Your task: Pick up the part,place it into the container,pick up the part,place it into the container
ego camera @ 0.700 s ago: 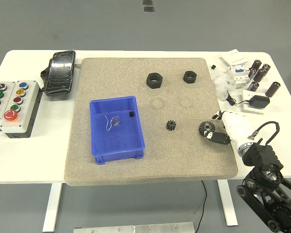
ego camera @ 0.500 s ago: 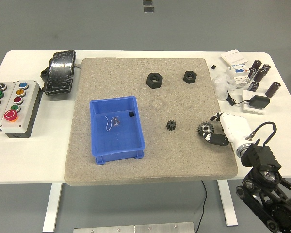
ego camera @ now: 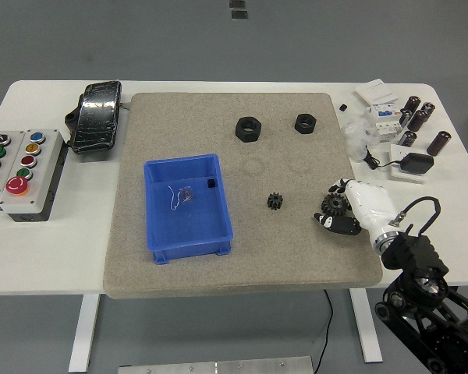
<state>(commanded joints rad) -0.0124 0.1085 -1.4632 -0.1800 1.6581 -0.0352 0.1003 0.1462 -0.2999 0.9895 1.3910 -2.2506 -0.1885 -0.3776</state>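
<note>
Right white-shelled robot hand [ego camera: 351, 209] has slid left across the grey felt mat [ego camera: 242, 265], fingers now curled around the large black gear [ego camera: 335, 204] near the mat's right edge. Blue plastic container [ego camera: 189, 209] sits left; small black gear [ego camera: 276, 202] lies between.

A grey mat [ego camera: 218, 257] covers the middle of the white table [ego camera: 47, 249]. On it sit a blue bin [ego camera: 157, 226], two black nuts [ego camera: 248, 128] [ego camera: 305, 122] and a small black gear [ego camera: 276, 202]. At the mat's right edge the robot's right hand [ego camera: 357, 204] curls its fingers around a larger gear [ego camera: 334, 205]. A button box [ego camera: 19, 167] rests at far left
</note>
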